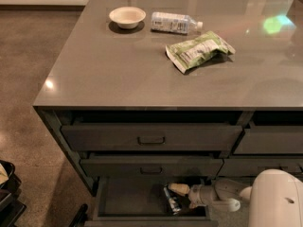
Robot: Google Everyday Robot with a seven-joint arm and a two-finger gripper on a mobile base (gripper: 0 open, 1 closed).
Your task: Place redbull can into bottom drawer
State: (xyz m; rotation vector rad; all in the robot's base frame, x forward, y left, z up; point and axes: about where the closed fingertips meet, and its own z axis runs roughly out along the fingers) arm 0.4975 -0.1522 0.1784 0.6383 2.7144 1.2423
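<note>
The bottom drawer [128, 200] of the left column is pulled open, showing its flat grey floor. The redbull can [172, 201], silver and blue, is inside the drawer at its right side, tilted. My gripper [181, 194] reaches into the drawer from the right and sits right against the can's upper part. The arm [222, 193] partly hides the drawer's right wall.
On the grey counter [118, 74] stand a white bowl [127, 16], a clear water bottle [174, 22] lying down, and a green snack bag [199, 50]. Two handled drawers [151, 138] are closed above. My white robot body [277, 200] is at lower right. A dark object [7, 188] stands at lower left.
</note>
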